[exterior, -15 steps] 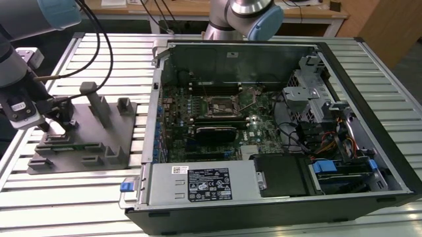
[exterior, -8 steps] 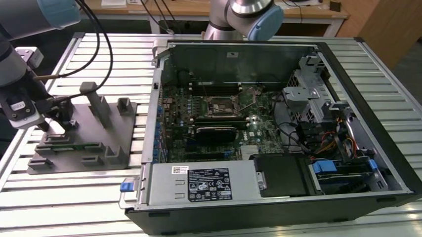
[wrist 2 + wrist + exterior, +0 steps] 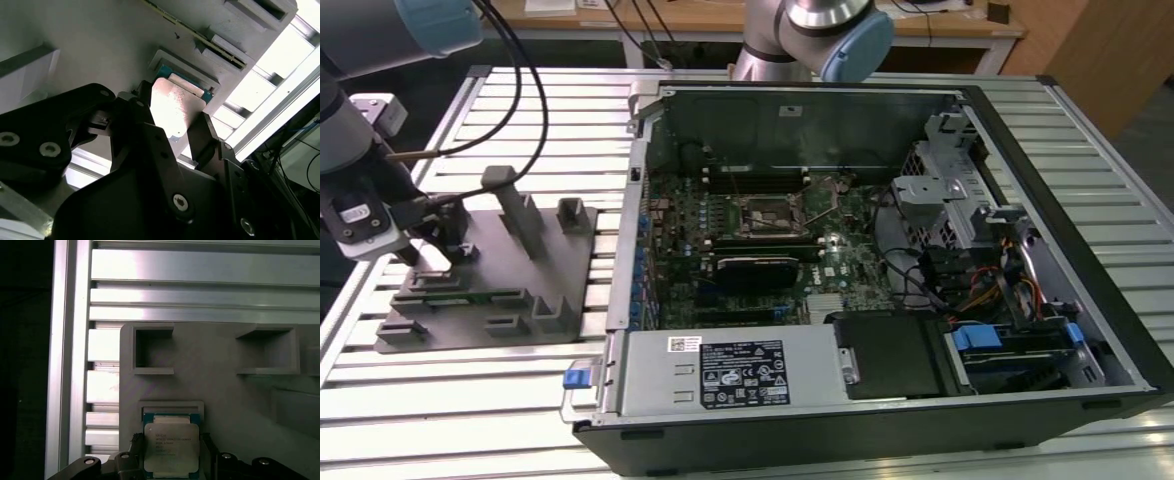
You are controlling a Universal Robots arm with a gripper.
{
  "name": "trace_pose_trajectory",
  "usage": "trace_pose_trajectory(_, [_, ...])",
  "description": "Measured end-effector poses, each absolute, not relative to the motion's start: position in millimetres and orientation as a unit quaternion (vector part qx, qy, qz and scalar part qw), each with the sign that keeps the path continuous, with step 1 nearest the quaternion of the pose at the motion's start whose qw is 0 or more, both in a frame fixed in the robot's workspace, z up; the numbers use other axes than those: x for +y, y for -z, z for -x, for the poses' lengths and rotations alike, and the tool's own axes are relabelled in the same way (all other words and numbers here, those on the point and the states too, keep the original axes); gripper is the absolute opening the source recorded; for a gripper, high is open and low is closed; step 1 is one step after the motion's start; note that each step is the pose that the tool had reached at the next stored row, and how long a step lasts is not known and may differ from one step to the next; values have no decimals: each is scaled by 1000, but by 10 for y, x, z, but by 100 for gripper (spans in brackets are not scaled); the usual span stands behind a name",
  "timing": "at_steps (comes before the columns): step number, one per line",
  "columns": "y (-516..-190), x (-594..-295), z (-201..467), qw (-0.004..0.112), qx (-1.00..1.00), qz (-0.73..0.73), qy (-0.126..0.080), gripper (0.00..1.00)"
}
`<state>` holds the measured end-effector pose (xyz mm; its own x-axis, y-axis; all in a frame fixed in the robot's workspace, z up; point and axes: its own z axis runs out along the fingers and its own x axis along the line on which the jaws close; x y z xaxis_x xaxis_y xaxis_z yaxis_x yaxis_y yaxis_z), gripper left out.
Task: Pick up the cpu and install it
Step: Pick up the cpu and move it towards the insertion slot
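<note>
Hand [image 3: 170,441] sat low over the grey plastic fixture [image 3: 220,385] on the slatted aluminium tabletop [image 3: 200,270]. Its fingers [image 3: 205,135] looked clamped on opposite edges of the small flat silver-topped square cpu [image 3: 171,447], which lay in its recess, probably for a level lift.

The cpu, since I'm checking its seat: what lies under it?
A recess of the grey fixture shows around the cpu; the surface directly beneath it is covered.

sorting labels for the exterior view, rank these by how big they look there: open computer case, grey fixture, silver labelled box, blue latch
1. open computer case
2. grey fixture
3. silver labelled box
4. blue latch
No close calls.
</note>
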<state>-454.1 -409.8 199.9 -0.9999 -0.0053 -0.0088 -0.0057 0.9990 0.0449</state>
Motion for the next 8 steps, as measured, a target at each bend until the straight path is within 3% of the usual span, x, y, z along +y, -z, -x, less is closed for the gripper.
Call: trace_pose_trajectory(8, [-2025, -4098, 4541, 4, 1000, 3, -22, 53])
